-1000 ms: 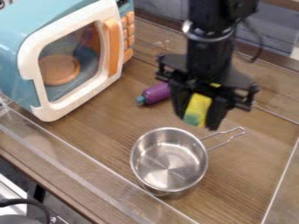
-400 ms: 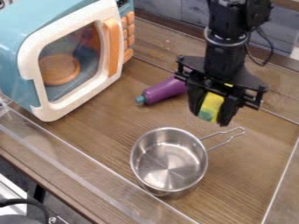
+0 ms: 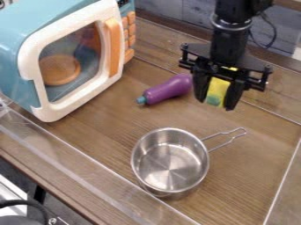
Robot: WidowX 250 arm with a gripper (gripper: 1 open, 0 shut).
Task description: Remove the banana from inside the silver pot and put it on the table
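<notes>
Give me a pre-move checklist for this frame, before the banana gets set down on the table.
1. Banana out of the silver pot: ok, the pot is empty.
2. Hand shut on the banana: ok, it hangs upright between the fingers.
3. Bare table under the hand: ok, only wood grain shows there.
4. Purple eggplant out of the drop spot: ok, it lies to the left, apart from the hand.
5. Pot handle clear of the hand: ok, it sits nearer the camera.
6. Banana's height above the table: cannot tell.

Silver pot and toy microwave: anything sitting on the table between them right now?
No. In the camera view, only bare table separates the silver pot from the toy microwave. The purple eggplant lies farther back, beside the gripper holding the banana.
</notes>
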